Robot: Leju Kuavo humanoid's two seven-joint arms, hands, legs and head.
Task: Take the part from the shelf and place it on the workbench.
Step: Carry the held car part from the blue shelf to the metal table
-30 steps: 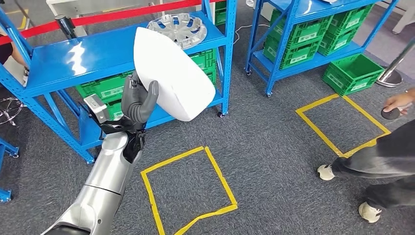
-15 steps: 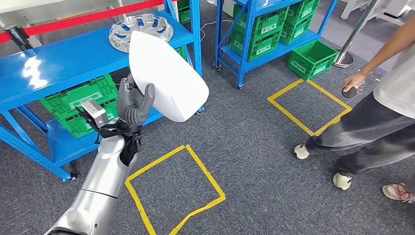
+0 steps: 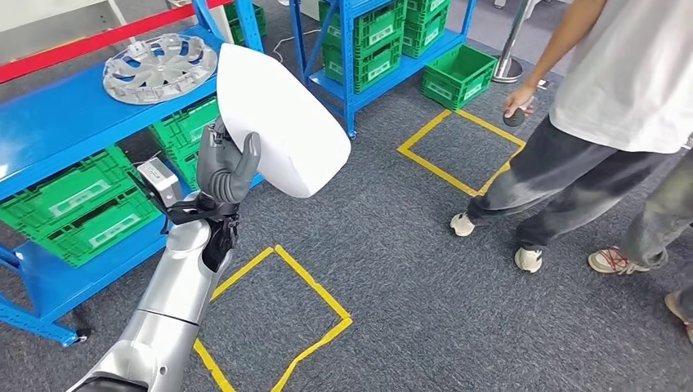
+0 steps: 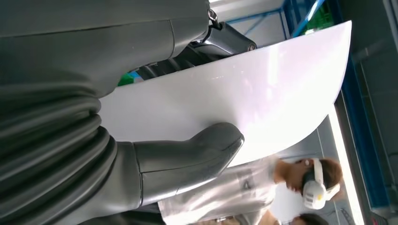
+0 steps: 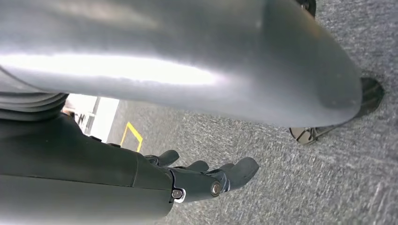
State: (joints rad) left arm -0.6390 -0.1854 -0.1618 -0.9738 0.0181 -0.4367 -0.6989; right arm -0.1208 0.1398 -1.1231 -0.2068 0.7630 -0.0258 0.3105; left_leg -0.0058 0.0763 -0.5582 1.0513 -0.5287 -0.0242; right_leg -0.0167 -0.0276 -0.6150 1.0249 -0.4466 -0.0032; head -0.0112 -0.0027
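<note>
Shelving, floor tape and the bystanders have all slid across the head view since the earlier frames, so the camera has swung round; against the robot's own arm the white panel (image 3: pixel 278 122) sits just as it did, raised in the left hand (image 3: pixel 225 167) at about 11 o'clock from the picture's centre.

That panel, a smooth, curved white shell, is the part, already off the blue shelf (image 3: pixel 73 122) and carried in the air; a white table is in sight behind the red tape. It looks light for its spread and fairly stiff, with a glossy face that would likely slip under a loose grip. An edge hold near its lower rim, as now, seems sound, though the broad overhang could lever it round.

From the left wrist view the thumb (image 4: pixel 187 154) presses one face of the panel while darker fingers (image 4: pixel 159 70) back the other, a pinch the head view hides behind the hand. From the right wrist view the right hand (image 5: pixel 206 178) hangs over carpet, fingers slightly apart and grasping nothing.

A silver hubcap (image 3: pixel 159 65) lies on the shelf; a person (image 3: pixel 605 90) stands at 2 o'clock.
</note>
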